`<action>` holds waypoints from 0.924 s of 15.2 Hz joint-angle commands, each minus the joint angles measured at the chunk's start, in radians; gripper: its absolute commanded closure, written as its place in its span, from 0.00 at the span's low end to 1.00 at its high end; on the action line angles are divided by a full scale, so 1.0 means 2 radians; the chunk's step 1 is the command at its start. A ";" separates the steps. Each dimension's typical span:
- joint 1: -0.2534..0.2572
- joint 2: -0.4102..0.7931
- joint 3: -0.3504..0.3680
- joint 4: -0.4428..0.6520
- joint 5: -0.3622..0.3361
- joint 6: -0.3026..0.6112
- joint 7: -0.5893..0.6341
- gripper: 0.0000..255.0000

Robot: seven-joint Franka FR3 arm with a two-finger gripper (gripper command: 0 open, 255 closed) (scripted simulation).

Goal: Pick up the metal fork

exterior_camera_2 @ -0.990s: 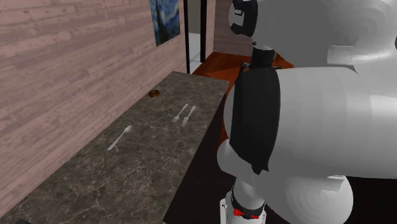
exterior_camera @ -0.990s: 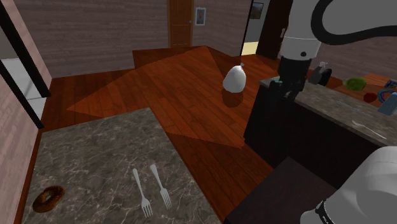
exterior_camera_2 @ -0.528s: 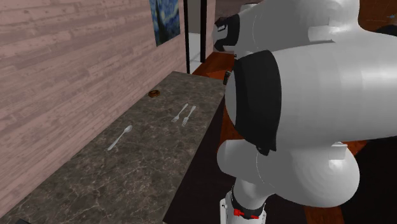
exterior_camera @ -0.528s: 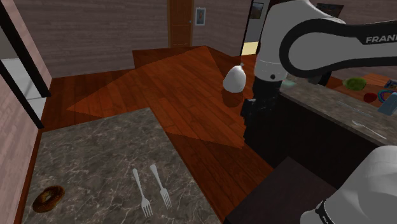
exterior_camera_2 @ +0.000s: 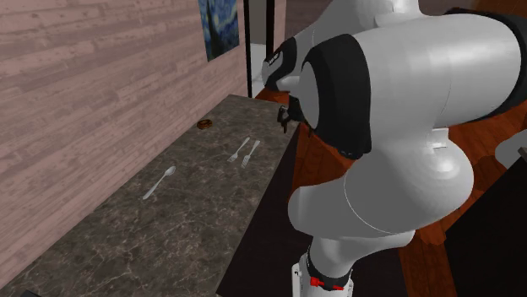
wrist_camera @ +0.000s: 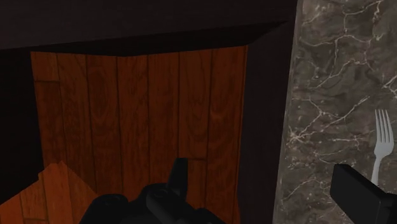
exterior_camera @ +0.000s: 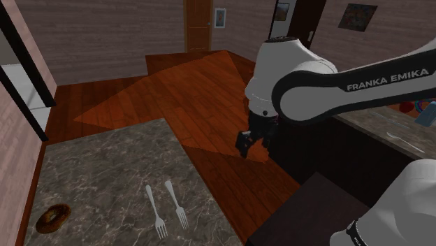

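Observation:
Two silver forks lie side by side near the front of a marble counter, tines toward the shoulder camera. In the second exterior view the pair of forks rests near the counter's right edge. My gripper hangs over the wooden floor, off the counter's edge and apart from the forks. In the wrist view the gripper is open, with floor, the counter's dark side and a strip of its marble top between the fingers. One fork lies on the marble just beyond the other finger.
A brown donut sits on the counter at the shoulder view's lower left. A silver spoon lies nearer along the counter in the second exterior view. A second dark counter with a pale utensil stands behind the arm.
The arm has swung down and toward the shoulder view's left, from above the dark counter to over the floor near the marble counter. The forks, spoon and donut have not moved.

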 commanded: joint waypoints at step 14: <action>0.015 0.287 0.082 0.113 -0.160 0.190 0.203 0.00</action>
